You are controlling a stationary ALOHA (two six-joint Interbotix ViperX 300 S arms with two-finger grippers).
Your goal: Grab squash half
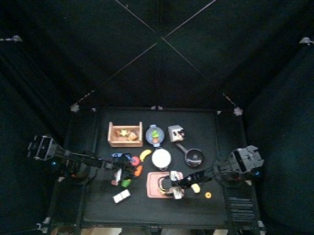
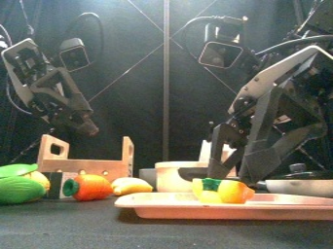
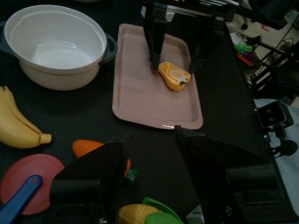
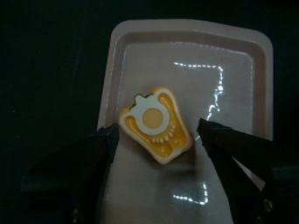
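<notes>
Right gripper [image 4: 160, 166]: jaws were spread to their widest, one on either side of the squash half [image 4: 156, 129], nothing yet gripped. In the front view it was seen lowered over the tray.

Squash half: yellow-orange piece, cut face up, laid on the pink tray [image 4: 233, 79], near the front edge of its floor.

Step in hand, as judged: closing on the piece. It would be done best with the jaws sunk low enough to meet the piece's sides, kept centred, then closed gently so the piece is not pushed along the smooth tray.

Left gripper [image 3: 152, 171]: held above the table, well apart from the tray; jaws open, empty.

Nearby: white pot [image 3: 52, 44], banana [image 3: 17, 122].
</notes>
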